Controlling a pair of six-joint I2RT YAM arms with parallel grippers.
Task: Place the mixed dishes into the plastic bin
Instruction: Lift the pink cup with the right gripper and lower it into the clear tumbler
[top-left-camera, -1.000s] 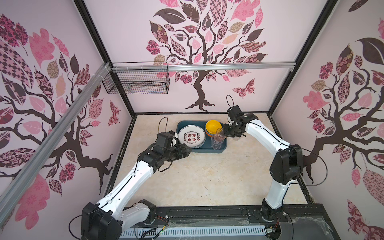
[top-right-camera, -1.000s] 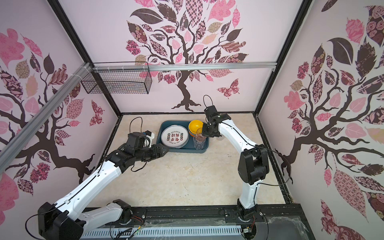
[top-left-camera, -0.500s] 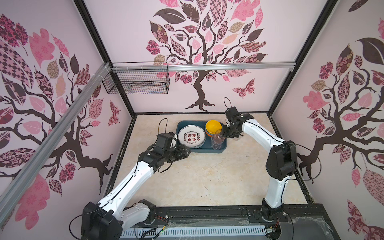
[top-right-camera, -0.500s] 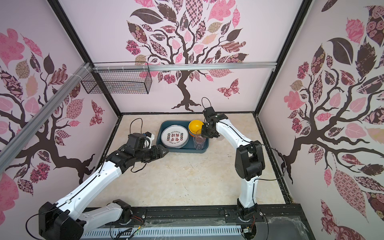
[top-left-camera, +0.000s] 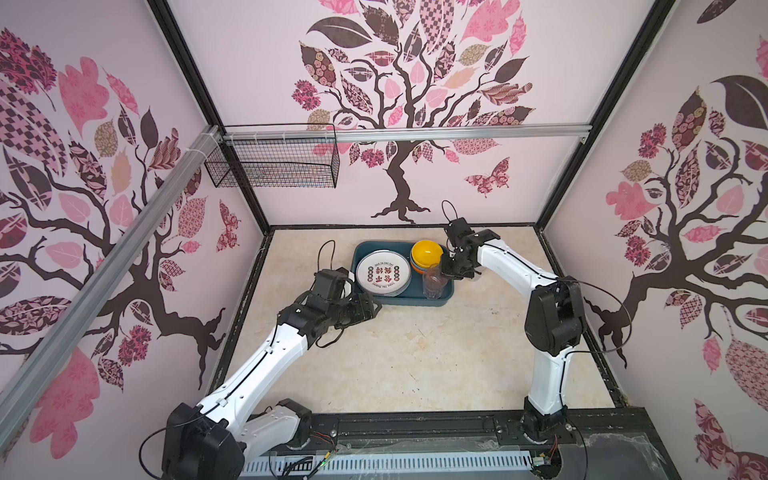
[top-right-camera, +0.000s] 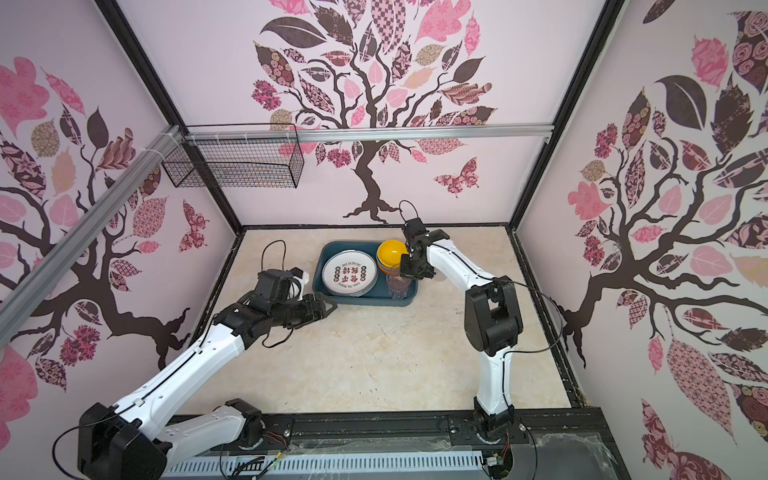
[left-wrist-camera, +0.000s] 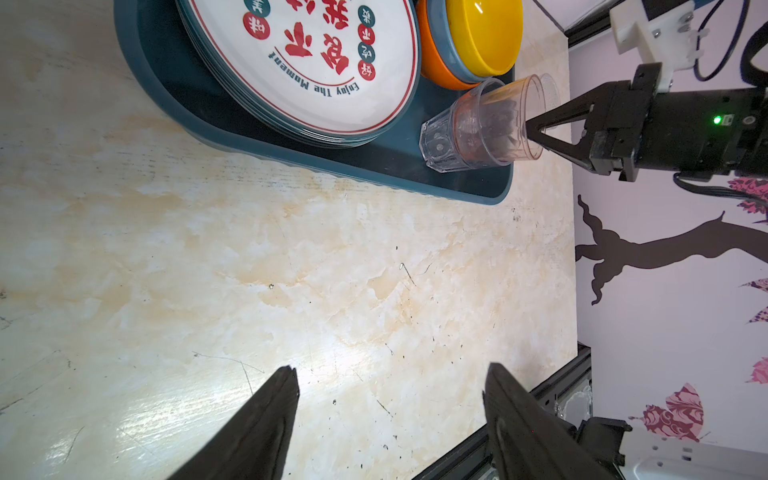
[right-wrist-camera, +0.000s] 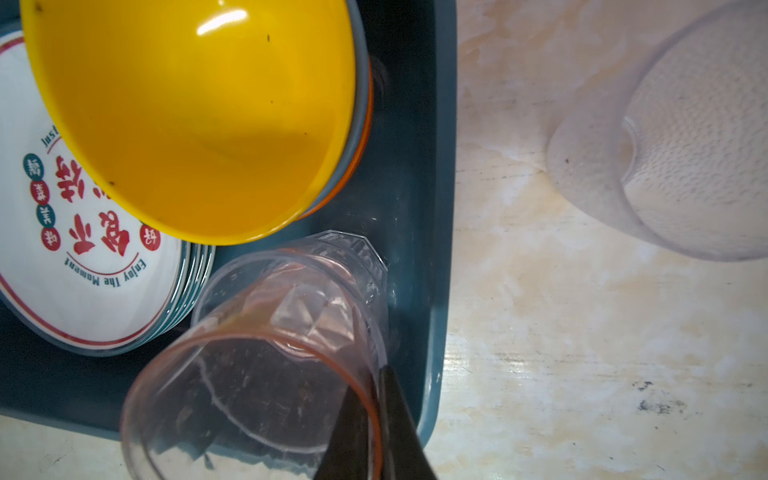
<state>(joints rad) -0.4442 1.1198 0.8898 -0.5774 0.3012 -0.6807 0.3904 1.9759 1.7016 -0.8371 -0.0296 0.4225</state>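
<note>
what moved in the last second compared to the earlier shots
The right arm's elbow swung in toward the bin; the right pincer stayed shut on the rim of the pinkish cup, moving down. Nothing was grabbed or released. The left pincer, open, the plates and the bowls stayed put.

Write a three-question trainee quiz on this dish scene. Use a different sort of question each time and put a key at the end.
1. True or false: the left gripper is shut.
2. Which bowl tops the bowl stack in the plastic bin? A orange, B yellow, C blue.
3. What is the right gripper pinching, and where does that thing sit?

Key
1. False: its jaws stand open and empty over the table.
2. B.
3. The rim of the pinkish cup, which is nested in a clear cup standing in the bin.
</note>
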